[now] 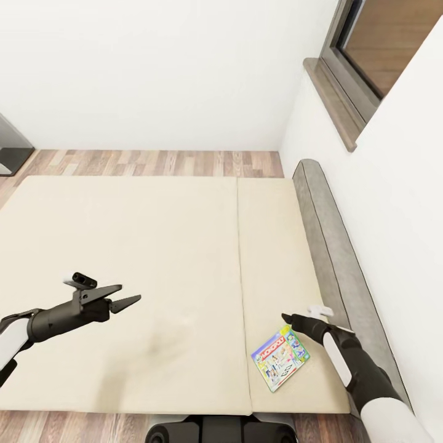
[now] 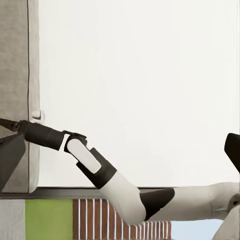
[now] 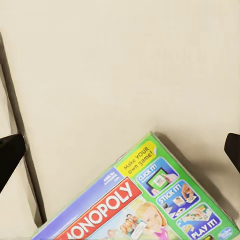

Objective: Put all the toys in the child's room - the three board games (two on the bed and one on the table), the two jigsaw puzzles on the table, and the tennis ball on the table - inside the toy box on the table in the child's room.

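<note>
Monopoly box (image 1: 280, 359) is lying flat on the bed (image 1: 154, 277), just below the right jaws (image 1: 290, 320), which are spread wide above it, seemingly to straddle it. Left jaws (image 1: 126, 300) are hanging released, well apart.

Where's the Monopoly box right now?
In the head view the Monopoly box lies flat on the bed, on its narrower right section past the seam, near the front edge, just beside the right gripper.

Green-edged, red-lettered Monopoly box (image 1: 280, 358) on cream bed (image 1: 141, 258).
</note>
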Tool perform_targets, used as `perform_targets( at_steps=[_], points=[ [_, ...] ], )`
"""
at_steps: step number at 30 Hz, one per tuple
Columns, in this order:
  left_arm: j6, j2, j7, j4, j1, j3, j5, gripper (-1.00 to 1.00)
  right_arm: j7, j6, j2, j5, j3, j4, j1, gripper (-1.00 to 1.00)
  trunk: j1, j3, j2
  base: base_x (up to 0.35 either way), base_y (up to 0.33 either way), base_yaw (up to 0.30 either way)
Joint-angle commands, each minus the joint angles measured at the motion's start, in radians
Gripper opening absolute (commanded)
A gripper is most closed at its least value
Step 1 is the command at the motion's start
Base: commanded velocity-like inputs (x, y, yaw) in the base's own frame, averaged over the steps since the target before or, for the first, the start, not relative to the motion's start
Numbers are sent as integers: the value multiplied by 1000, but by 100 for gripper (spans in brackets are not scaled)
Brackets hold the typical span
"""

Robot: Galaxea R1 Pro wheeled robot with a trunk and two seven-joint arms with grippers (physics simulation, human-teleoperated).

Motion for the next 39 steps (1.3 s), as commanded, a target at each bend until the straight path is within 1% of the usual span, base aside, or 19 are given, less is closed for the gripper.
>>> perform_targets(
  at_steps=[1, 4, 7, 14, 19, 23, 29, 31, 34, 39],
  points=[
    [4, 1, -11, 0, -3, -2, 2, 100, 12, 7, -1, -2, -3, -2, 0, 100, 1, -1, -2, 0, 0, 0],
    [9, 3, -42, -4, -11, 0, 3, 100, 39, 8, -3, -2, -3, -7, 6, 100, 1, -1, -2, 0, 0, 0],
    [9, 2, -48, -6, -13, -3, 2, 100, 45, 9, 1, -1, -4, -9, 7, 100, 1, -1, -2, 0, 0, 0],
    [8, -6, -54, -15, -15, -11, 2, 100, 47, 12, 9, -1, -5, -7, 8, 100, 1, -9, -2, 0, 0, 0],
    [14, -5, -60, -25, -14, -15, 5, 100, 45, 13, 8, -1, -5, -7, 8, 100, 1, -17, -2, 0, 0, 0],
    [31, -2, -90, -36, -13, -16, 6, 100, 44, 13, 6, -1, -4, -7, 8, 100, 1, -23, -2, 0, 0, 0],
    [38, 8, -150, -42, -11, -17, 6, 100, 42, 13, 6, -1, -5, -7, 8, 100, 1, -33, -2, 0, 0, 0],
    [38, 19, -176, -46, -10, -18, 6, 100, 42, 12, 6, -1, -5, -6, 8, 100, 1, -36, -2, 0, 0, 0],
    [38, 31, -194, -49, -9, -19, 6, 100, 41, 12, 6, -1, -4, -6, 8, 100, 1, -41, -2, 0, 0, 0],
    [38, 37, -201, -49, -8, -19, 5, 100, 41, 12, 7, 0, -3, -6, 8, 100, 1, -49, -2, 0, 0, 0]
  ],
)
